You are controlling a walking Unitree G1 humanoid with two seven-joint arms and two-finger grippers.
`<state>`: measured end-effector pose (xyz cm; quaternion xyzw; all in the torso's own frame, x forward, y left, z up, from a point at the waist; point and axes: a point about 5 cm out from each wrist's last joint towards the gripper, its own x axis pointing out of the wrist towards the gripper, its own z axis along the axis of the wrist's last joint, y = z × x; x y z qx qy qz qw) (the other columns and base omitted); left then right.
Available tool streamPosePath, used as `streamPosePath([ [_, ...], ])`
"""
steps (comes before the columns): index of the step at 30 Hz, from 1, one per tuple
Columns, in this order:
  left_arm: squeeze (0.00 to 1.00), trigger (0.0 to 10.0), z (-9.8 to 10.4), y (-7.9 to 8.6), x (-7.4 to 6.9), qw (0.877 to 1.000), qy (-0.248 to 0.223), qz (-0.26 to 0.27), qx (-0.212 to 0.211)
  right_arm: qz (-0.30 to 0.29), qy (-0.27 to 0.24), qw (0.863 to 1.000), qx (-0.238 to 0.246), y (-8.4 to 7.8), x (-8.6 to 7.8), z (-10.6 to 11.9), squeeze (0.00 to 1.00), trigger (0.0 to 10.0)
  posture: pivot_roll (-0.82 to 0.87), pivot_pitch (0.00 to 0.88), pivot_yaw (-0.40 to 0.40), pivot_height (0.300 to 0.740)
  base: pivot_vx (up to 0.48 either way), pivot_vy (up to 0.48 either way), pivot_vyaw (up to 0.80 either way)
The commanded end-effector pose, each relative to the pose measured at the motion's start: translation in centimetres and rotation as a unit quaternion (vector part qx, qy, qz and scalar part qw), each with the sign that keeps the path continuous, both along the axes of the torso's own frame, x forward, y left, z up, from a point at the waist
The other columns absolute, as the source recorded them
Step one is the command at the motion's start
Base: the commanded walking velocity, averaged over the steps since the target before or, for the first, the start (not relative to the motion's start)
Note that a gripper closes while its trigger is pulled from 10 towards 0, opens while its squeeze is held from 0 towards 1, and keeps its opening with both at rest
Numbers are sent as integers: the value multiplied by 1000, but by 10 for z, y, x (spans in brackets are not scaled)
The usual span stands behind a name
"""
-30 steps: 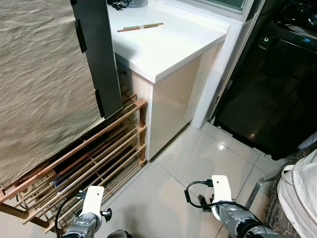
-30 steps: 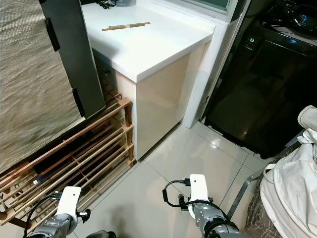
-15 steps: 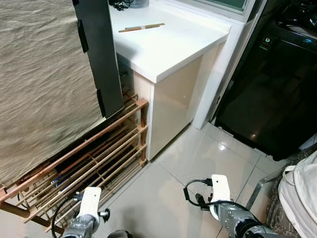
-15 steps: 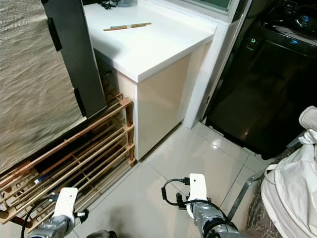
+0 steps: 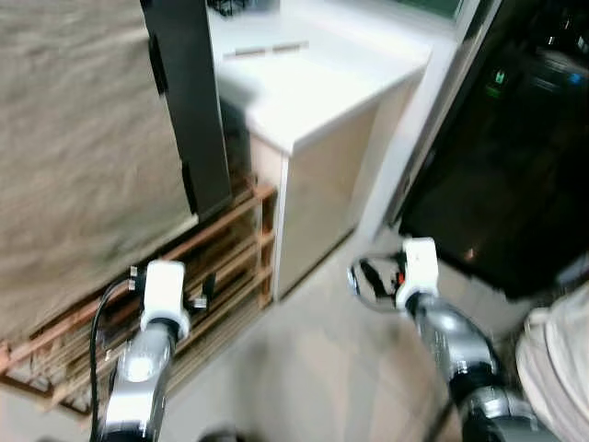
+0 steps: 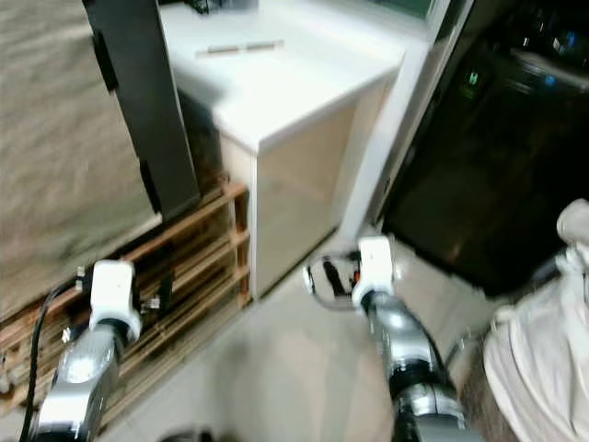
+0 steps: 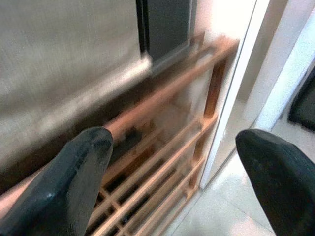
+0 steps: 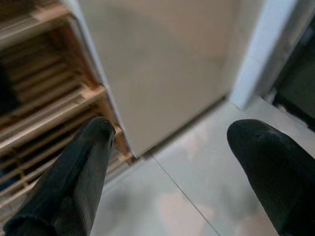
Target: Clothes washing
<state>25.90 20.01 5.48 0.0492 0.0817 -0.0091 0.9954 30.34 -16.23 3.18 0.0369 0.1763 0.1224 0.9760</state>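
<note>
Both our grippers are spread wide and empty right now, left gripper [image 7: 172, 172] facing the wooden rack [image 7: 167, 123] and right gripper [image 8: 167, 162] looking at the cabinet side [image 8: 162, 64], so we reckon the move is to raise them, reach forward and turn right. The laundry pile [image 6: 543, 350] sits off to the right of our right gripper, near the dark washing machine [image 5: 497, 175]. The open tiled floor [image 5: 322, 359] ahead gives room, but the counter corner [image 5: 290, 143] is close.
</note>
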Motion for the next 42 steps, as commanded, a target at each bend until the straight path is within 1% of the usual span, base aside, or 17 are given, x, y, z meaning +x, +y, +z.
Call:
streamPosePath([
  [1,0,10000,29,-8,1,999,-50,-16,1,7,-55,998,-8,-3,3,22,0,10000,63,0,-58,740,0,0,0],
  [4,0,10000,67,-20,-11,992,-115,-53,28,6,-114,993,-16,-8,-4,46,0,10000,70,0,-57,740,0,0,0],
  [5,0,10000,67,-20,-11,992,-115,-53,28,6,-114,993,-16,-8,-4,46,0,10000,70,0,-57,740,0,0,0],
  [6,0,10000,92,-28,-23,986,-151,-68,21,-8,-157,987,-16,-14,-11,65,0,10000,69,0,-64,740,0,0,0],
  [8,0,10000,102,-33,-30,984,-160,-82,11,-18,-183,983,-10,-15,-17,78,0,10000,65,0,-65,740,0,0,0],
  [11,0,10000,100,-36,-30,984,-154,-86,18,-22,-191,981,-3,-13,-18,81,0,10000,65,0,-65,740,0,0,0],
  [13,0,10000,83,-29,-19,991,-120,-61,14,-35,-183,983,5,-6,-11,80,0,10000,51,0,-56,740,0,0,0],
  [16,0,10000,79,-26,-11,992,-109,-58,14,-43,-179,983,11,-1,-5,80,0,10000,45,0,-47,740,0,0,0],
  [20,0,10000,72,-24,-1,993,-84,-76,14,-49,-172,984,9,1,0,81,0,10000,33,0,-31,740,0,0,0],
  [22,0,10000,70,-24,1,994,-77,-81,11,-51,-172,984,10,1,0,82,0,10000,33,0,-31,740,0,0,0],
  [24,0,10000,65,-26,12,993,-64,-98,21,-68,-176,982,-3,-3,-2,85,0,10000,-20,0,7,740,0,0,0],
  [25,0,10000,64,-29,21,992,-58,-112,24,-74,-184,980,-12,-5,-7,88,0,10000,-38,0,24,740,0,0,0],
  [27,0,10000,64,-29,25,991,-57,-115,23,-80,-182,980,-13,-7,-10,86,0,10000,-38,0,24,740,0,0,0],
  [30,0,10000,61,-31,33,992,-52,-112,2,-97,-173,980,-20,-12,-16,81,0,10000,-86,14,48,740,0,0,0],
  [35,0,10000,56,-38,38,992,-45,-116,-10,-88,-180,979,-42,-12,-18,84,0,10000,-128,24,57,740,0,0,0],
  [40,0,10000,52,-41,40,993,-47,-109,-23,-66,-169,982,-61,-9,-16,83,0,10000,-116,30,36,740,0,0,-289],
  [42,0,10000,49,-36,33,995,-50,-79,-39,-41,-167,983,-67,-2,-12,81,0,10000,-82,29,-6,740,0,0,0],
])
